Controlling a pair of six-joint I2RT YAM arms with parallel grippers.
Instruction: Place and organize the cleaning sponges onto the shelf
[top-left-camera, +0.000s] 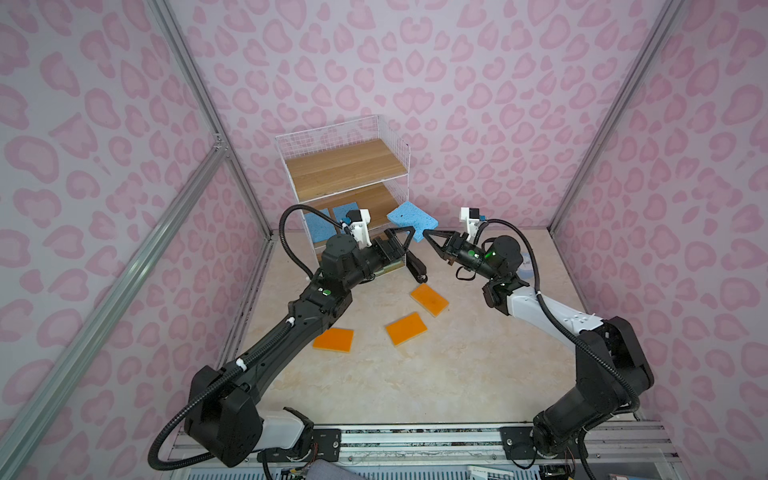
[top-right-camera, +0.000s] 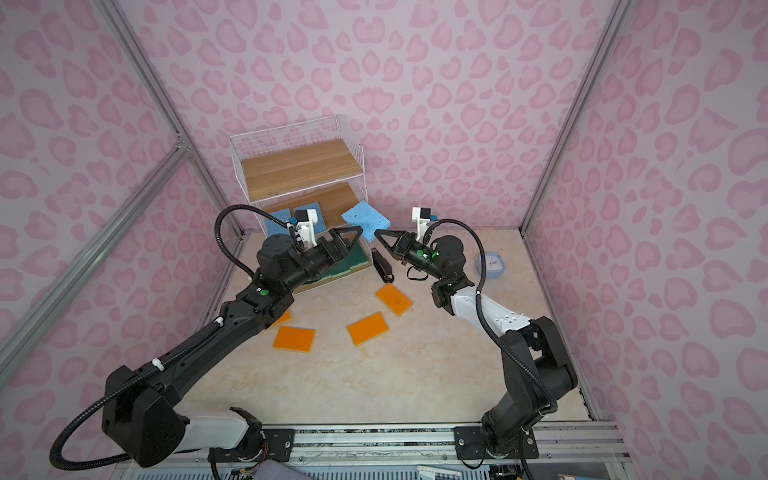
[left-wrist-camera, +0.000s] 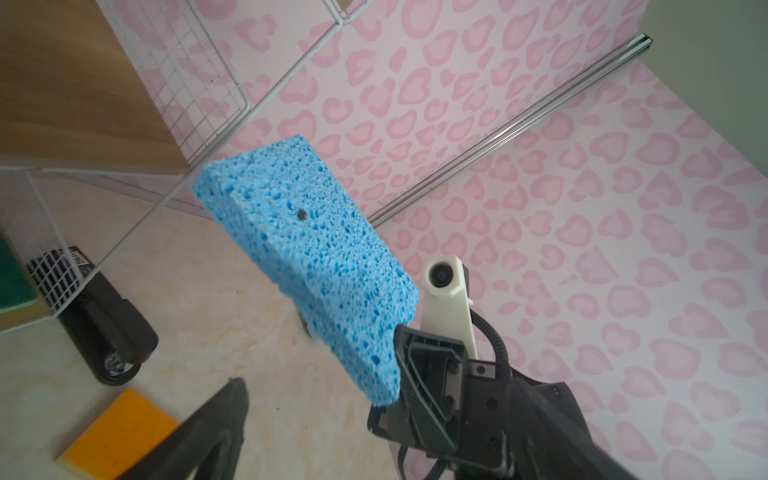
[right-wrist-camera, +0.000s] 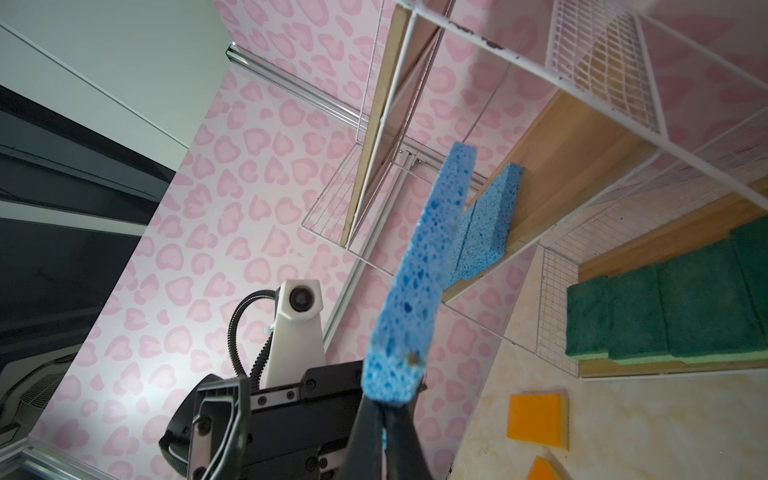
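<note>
A light blue sponge hangs in the air just right of the shelf. My right gripper is shut on its lower end. My left gripper stands open beside the same sponge, not gripping it. Two more blue sponges lie on the middle board. Green sponges sit in a row on the bottom tier. Orange sponges lie loose on the table, and another orange sponge peeks from under the left arm.
A black stapler lies on the table at the shelf's front right corner, below both grippers. A small pale-blue case sits behind the right arm. The shelf's top board is bare. Pink patterned walls close in on three sides.
</note>
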